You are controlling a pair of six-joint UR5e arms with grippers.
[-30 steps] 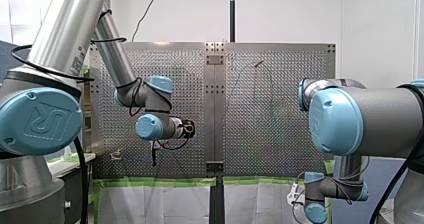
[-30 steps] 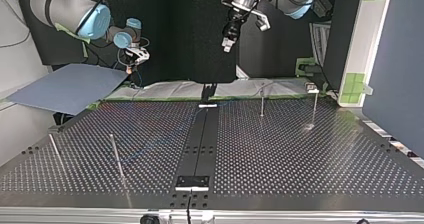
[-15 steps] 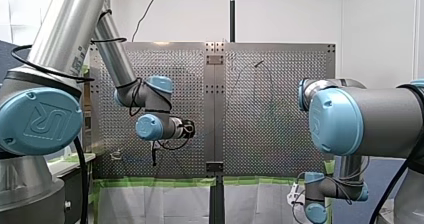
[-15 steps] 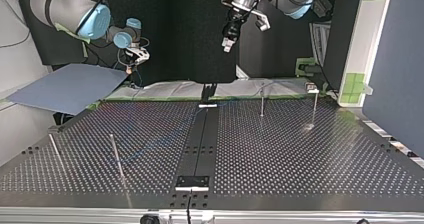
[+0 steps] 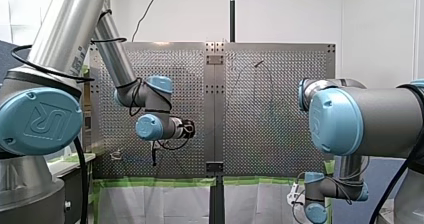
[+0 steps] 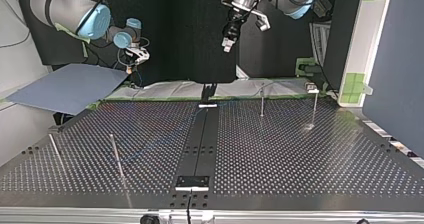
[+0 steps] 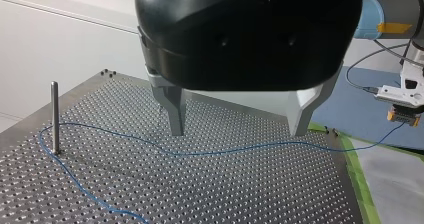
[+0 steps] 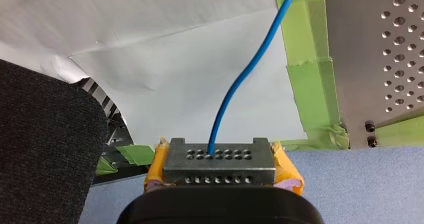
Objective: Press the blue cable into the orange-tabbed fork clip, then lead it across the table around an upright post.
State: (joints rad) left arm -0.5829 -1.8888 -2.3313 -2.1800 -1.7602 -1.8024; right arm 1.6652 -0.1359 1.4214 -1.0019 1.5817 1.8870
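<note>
The blue cable (image 7: 215, 151) lies loose across the perforated table and bends around an upright post (image 7: 54, 116). Above it hangs my left gripper (image 7: 237, 133), black with metal fingers (image 7: 175, 111), open and empty. In the top view it sits high over the table's far edge (image 6: 226, 46). My right gripper (image 8: 220, 159) has yellow pads (image 8: 156, 160) and is shut on a drilled metal block from which the cable (image 8: 240, 79) runs out. It stays off the table by the blue sheet (image 6: 131, 66). A small clip (image 6: 312, 88) stands at the table's far right in the top view.
Thin posts rise from the table (image 6: 262, 104), (image 6: 315, 109), (image 6: 116, 156), (image 6: 55, 151). A black strip (image 6: 200, 144) runs down the table's middle. A blue sheet (image 6: 65, 86) and white paper with green tape (image 6: 165, 91) border the far edge.
</note>
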